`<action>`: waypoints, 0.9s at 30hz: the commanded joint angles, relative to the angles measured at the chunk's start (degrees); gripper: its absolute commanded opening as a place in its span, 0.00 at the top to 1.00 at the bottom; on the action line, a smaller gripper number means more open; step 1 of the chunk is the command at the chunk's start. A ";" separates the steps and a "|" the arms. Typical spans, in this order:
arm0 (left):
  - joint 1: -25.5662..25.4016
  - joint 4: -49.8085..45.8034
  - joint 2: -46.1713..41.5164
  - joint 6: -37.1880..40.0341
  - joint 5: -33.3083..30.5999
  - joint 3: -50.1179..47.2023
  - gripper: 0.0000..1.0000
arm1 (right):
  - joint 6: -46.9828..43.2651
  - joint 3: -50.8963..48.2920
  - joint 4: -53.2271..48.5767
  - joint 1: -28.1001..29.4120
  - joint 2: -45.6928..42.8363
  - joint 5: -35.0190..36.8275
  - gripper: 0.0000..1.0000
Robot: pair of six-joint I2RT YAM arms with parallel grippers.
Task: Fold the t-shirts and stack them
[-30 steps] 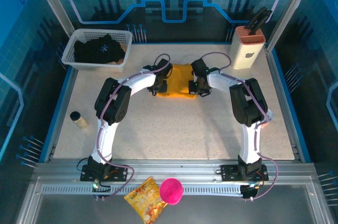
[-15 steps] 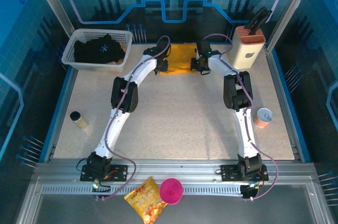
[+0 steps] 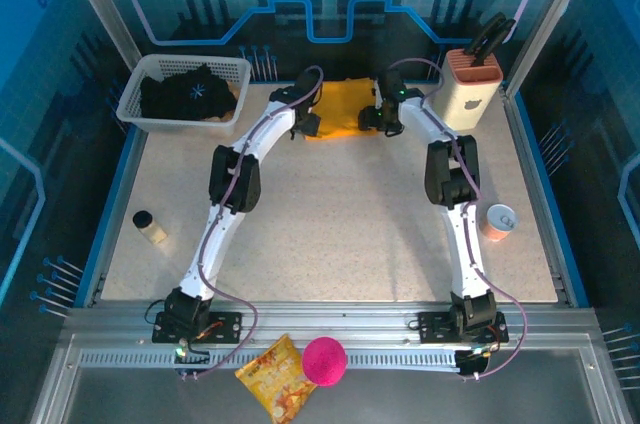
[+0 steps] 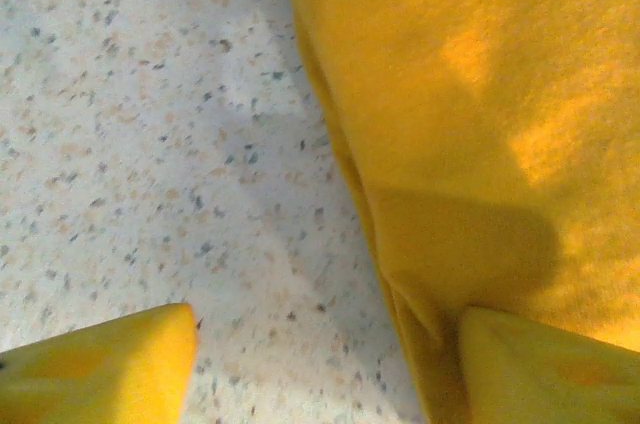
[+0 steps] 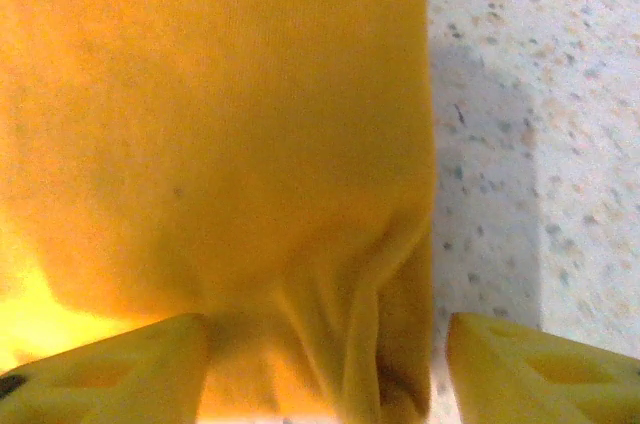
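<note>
The mustard tee (image 3: 343, 110) sits top centre in the overhead view; left gripper (image 4: 328, 329) and right gripper (image 5: 325, 334) flank it, jaws apart; pinching both edges evenly should keep the fold square.

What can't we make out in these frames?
- Top view: left gripper and right gripper fingertips hidden under their own wrists.
- Wrist views: mustard tee cut off by frame edges; number of folded layers unreadable.
- Top view: black tee bunched in the basket, too small to judge folding.
</note>
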 commanded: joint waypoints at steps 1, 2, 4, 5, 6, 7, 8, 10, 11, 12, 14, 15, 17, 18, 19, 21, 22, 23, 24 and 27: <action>0.35 -1.04 -10.79 1.70 -0.90 -0.26 0.21 | -2.32 -0.19 -3.67 -0.93 -9.88 0.43 0.28; 0.35 -0.45 -13.43 2.00 -0.99 -1.02 0.19 | -2.73 -0.76 -4.12 -0.95 -12.79 1.02 0.26; 0.35 1.68 -19.23 2.50 -1.53 -4.48 0.01 | -3.12 -3.72 -3.67 -0.95 -17.98 2.37 0.17; 0.35 3.70 -23.00 2.70 -1.95 -7.81 0.01 | -3.37 -6.22 -2.70 -0.99 -21.20 3.01 0.00; 0.35 5.99 -26.57 2.93 -2.41 -11.35 0.01 | -3.67 -8.78 -1.73 -1.04 -24.14 3.46 0.00; 0.35 9.48 -31.21 3.34 -2.96 -16.90 0.00 | -4.07 -11.81 -0.37 -1.03 -27.80 4.20 0.00; 0.35 13.74 -35.79 3.96 -3.69 -22.81 0.00 | -4.43 -15.84 1.18 -1.03 -31.62 4.97 0.00; 0.43 23.74 -46.02 5.38 -5.51 -37.09 0.00 | -5.31 -23.66 5.33 -1.12 -39.36 6.89 0.00; 0.52 28.99 -50.54 6.18 -6.46 -43.91 0.01 | -5.80 -28.63 7.89 -1.13 -43.26 8.13 0.00; 0.82 35.53 -55.82 7.02 -7.94 -52.01 0.01 | -6.59 -34.05 11.43 -1.19 -48.04 9.58 0.00; 1.75 47.10 -64.76 7.65 -10.39 -66.71 0.01 | -8.84 -46.89 19.92 -1.25 -57.23 11.70 0.00; 2.35 52.96 -69.12 7.86 -11.34 -74.32 0.01 | -10.57 -54.13 25.45 -1.56 -62.18 12.35 0.00; 3.72 63.63 -76.28 9.24 -11.92 -88.23 0.01 | -15.06 -68.61 38.03 -2.07 -70.90 11.23 0.00; 4.33 69.79 -79.57 10.38 -12.20 -95.54 0.00 | -17.12 -76.34 44.44 -2.35 -74.90 10.51 0.00; 4.89 76.01 -82.25 11.15 -12.50 -102.32 0.00 | -17.84 -82.63 49.66 -2.44 -78.38 11.17 0.00; 6.10 85.22 -85.89 10.80 -13.01 -113.45 0.01 | -17.52 -92.06 55.66 -3.13 -83.09 13.11 0.00; 6.54 88.69 -87.11 10.41 -13.44 -118.11 0.01 | -17.95 -95.45 56.96 -3.60 -84.63 13.14 0.00; 6.83 90.26 -87.71 9.78 -13.97 -121.06 0.01 | -18.19 -97.74 57.59 -3.86 -85.38 13.31 0.00; 7.25 91.03 -87.94 9.03 -14.19 -123.74 0.01 | -18.16 -100.03 58.48 -4.20 -85.73 13.95 0.00; 9.32 95.54 -85.82 5.88 -11.70 -129.19 0.01 | -17.96 -105.14 63.69 -5.06 -84.15 14.21 0.00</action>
